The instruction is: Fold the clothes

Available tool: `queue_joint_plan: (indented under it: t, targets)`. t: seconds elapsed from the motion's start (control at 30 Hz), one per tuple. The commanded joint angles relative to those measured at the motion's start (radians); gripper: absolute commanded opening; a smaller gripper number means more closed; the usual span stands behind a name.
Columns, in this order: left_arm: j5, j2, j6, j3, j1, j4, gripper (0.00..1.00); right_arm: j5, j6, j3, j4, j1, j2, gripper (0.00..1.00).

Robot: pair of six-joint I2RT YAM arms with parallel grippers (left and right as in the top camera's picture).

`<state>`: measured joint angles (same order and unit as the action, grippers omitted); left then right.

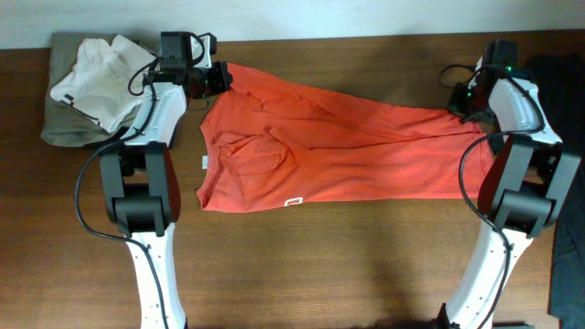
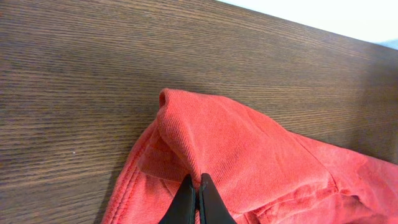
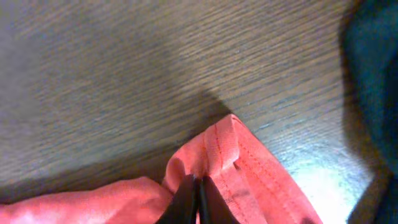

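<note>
Red-orange T-shirt (image 1: pixel 338 137) spread out; L gripper (image 2: pixel 196 179) & R gripper (image 3: pixel 198 182) each pinch an edge, both visible in the overhead view.

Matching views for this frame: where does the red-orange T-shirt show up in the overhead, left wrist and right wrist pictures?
Overhead: red-orange T-shirt stretched across the middle, between the two arms.
Left wrist: lower right, a corner pinched in the left end effector.
Right wrist: bottom edge, a hemmed corner pinched in the right end effector.
Shared landmark: the dark wood table beneath it everywhere.
</note>
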<state>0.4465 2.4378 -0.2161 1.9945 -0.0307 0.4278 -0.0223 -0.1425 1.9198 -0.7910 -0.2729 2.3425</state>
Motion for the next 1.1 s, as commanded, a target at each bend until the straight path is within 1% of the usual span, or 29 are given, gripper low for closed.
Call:
queue_joint_plan:
  t: [0.0, 0.13, 0.2, 0.27, 0.37, 0.47, 0.57, 0.63, 0.77, 0.83, 0.93, 1.07]
  targets:
    - [-0.010, -0.042, 0.010, 0.020, 0.001, 0.003, 0.00, 0.016, -0.031, 0.078, -0.032, 0.006, 0.012, 0.04]
    - [-0.010, -0.066, 0.026, 0.021, 0.002, 0.013, 0.00, 0.017, -0.054, 0.145, -0.097, 0.006, 0.011, 0.04]
    - [-0.010, -0.097, 0.055, 0.021, 0.002, 0.032, 0.00, 0.016, -0.076, 0.169, -0.126, 0.004, 0.010, 0.04]
    - [-0.026, -0.127, 0.054, 0.021, 0.002, 0.077, 0.00, 0.016, -0.076, 0.189, -0.159, 0.004, 0.009, 0.04]
    - [-0.029, -0.166, 0.054, 0.021, 0.002, 0.201, 0.00, 0.016, -0.080, 0.202, -0.208, 0.004, 0.009, 0.04]
    - [-0.029, -0.213, 0.055, 0.021, 0.002, 0.260, 0.00, 0.022, -0.084, 0.206, -0.243, 0.002, 0.009, 0.04]
    - [-0.029, -0.265, 0.102, 0.021, 0.001, 0.330, 0.00, 0.047, -0.088, 0.207, -0.262, 0.002, 0.009, 0.04]
    - [-0.037, -0.303, 0.121, 0.021, 0.000, 0.394, 0.00, 0.070, -0.115, 0.207, -0.275, 0.002, 0.008, 0.04]
    - [-0.107, -0.358, 0.120, 0.020, -0.008, 0.575, 0.00, 0.090, -0.208, 0.207, -0.298, -0.004, -0.016, 0.04]
    - [-0.147, -0.366, 0.119, 0.020, -0.014, 0.645, 0.00, 0.091, -0.208, 0.207, -0.306, -0.005, -0.037, 0.04]
    - [-0.204, -0.366, 0.071, 0.020, -0.014, 0.748, 0.00, 0.091, -0.207, 0.207, -0.332, -0.005, -0.062, 0.04]
    - [-0.221, -0.366, 0.071, 0.020, -0.014, 0.836, 0.00, 0.092, -0.214, 0.207, -0.343, -0.020, -0.064, 0.04]
